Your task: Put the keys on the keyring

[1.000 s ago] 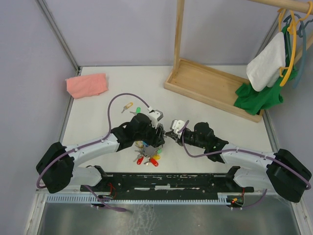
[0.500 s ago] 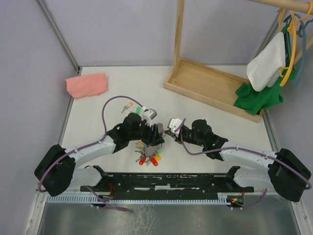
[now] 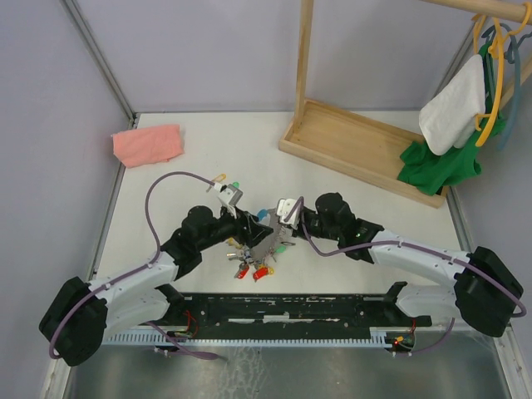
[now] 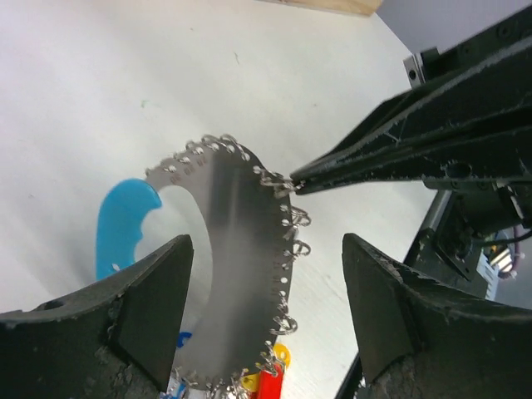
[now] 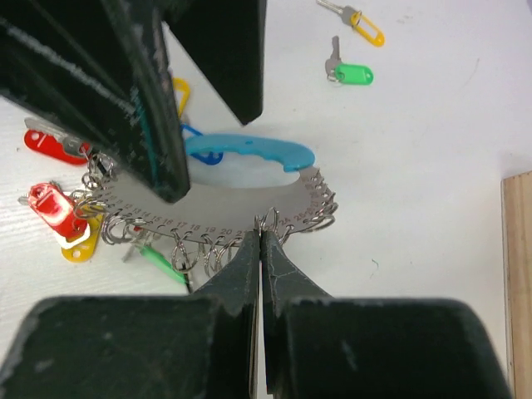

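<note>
Metal keyring (image 5: 224, 209) pinched by closed right hand (image 5: 260, 235); left hand (image 4: 266, 274) gapes.

The white table (image 3: 249, 141) carries a crumpled pink cloth (image 3: 148, 144) at its far left corner; the long wooden base (image 3: 366, 150) of a rack sits along its far right side. Toward the middle lie two loose keys, near each other but apart (a yellow-headed key (image 5: 362, 25) and a green-headed key (image 5: 347, 73)). Nearer the front edge, a red tag (image 5: 50, 143) and a yellow tag (image 5: 79, 248) from the keyring (image 5: 208, 208) rest on the surface; whether its grey plate touches the table cannot be told.
</note>
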`<state>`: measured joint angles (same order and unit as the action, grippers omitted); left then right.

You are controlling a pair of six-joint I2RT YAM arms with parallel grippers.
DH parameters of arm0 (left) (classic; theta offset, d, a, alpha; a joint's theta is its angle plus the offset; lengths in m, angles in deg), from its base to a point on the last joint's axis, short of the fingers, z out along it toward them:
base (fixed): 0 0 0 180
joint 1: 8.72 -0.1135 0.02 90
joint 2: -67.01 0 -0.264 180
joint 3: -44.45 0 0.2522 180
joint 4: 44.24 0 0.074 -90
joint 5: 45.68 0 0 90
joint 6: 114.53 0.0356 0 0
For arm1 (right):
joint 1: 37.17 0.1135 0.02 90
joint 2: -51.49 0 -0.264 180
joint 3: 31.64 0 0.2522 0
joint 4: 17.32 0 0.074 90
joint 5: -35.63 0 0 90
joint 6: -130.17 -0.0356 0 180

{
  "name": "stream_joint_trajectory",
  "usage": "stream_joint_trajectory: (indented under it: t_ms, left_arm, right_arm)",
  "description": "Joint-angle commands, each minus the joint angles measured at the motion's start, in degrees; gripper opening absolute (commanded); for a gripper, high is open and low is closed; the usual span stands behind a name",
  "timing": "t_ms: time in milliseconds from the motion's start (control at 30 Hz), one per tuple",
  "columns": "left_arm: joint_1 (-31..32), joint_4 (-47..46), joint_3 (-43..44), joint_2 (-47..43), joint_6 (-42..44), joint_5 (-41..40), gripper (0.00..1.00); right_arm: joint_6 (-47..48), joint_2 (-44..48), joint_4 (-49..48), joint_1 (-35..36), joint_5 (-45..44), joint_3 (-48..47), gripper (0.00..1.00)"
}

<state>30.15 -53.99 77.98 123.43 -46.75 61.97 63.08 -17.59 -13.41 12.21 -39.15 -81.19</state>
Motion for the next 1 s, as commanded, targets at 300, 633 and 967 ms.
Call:
stream_joint_trajectory:
  t_ms: [300, 633, 967]
  left_arm:
    - [-3.54, -15.01, -1.68, 4.62, 14.94, -0.66, 0.75]
    - [-3.53, -35.67, -9.03, 9.55, 38.76, 7.87, 0.76]
    - [-3.50, -35.84, -4.77, 16.09, 47.96, 18.63, 0.59]
  right_arm:
    - [9.55, -1.44, 4.51, -0.09, 5.07, -5.21, 0.01]
    - [15.12, -1.50, 8.45, -0.09, 7.22, -7.19, 0.01]
    - [15.75, -1.69, 10.37, -0.08, 9.66, -7.98, 0.01]
